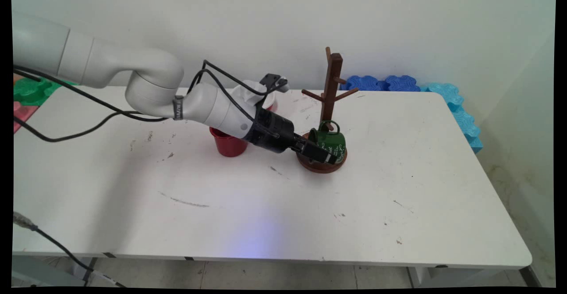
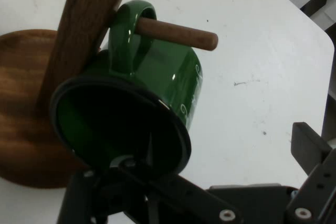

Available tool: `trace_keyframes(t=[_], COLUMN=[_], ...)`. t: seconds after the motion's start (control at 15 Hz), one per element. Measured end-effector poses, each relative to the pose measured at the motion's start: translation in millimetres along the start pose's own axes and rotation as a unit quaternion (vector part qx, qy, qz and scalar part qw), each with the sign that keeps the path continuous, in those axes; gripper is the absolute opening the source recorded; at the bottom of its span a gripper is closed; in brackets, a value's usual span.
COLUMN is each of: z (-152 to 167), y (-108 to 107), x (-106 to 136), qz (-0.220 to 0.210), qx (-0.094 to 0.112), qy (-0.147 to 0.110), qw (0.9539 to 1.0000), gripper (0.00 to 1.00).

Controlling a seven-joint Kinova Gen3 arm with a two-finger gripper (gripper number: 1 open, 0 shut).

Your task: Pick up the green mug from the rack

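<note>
Gripper (image 2: 173,182) jaws apart at green mug's (image 1: 330,140) rim; handle hung on mug tree (image 1: 330,94) peg at 12 o'clock. Probably rigid, light, slick enamel; rim offers hold.

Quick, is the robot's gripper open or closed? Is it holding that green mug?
Gripper: open, holding nothing. It is right at the rim of the green mug, whose handle hangs on a peg of the wooden mug tree.

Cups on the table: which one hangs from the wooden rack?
The green mug, its handle looped over a low peg of the mug tree, right at the gripper. The red cup stands on the table behind the arm.
</note>
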Motion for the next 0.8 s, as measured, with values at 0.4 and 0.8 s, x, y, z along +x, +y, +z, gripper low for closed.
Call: trace_keyframes(t=[0.4,0.8], z=[15,24], y=[-1,-2], x=[-3,-4], qz=[-0.001,0.001], qx=[-0.003,-0.005], qy=[0.003,0.007], qw=[1.0000,1.0000], gripper=[1.00,1.00])
